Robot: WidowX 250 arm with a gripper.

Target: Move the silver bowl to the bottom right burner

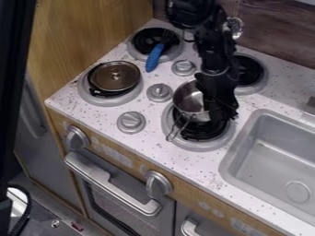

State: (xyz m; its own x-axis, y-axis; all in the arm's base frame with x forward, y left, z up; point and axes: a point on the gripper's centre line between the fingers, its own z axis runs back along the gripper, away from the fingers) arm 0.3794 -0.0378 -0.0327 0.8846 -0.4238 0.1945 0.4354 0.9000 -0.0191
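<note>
Silver bowl [189, 99]: found over the rear left part of the bottom right burner [197, 145], overlapping its rim; contact with the burner cannot be determined. A thin wire handle [172, 132] runs from the bowl's near side across the burner's left edge. The gripper [223, 115] hangs over the burner's rear portion, at the bowl's right side; it is clenched, apparently grasping the bowl. Left of the burner, beyond a grey knob [131, 121], sits a brown-topped pan [115, 76]. Farther behind it lies a blue-handled fork [154, 57]. Right of it: the sink [280, 159].
</note>
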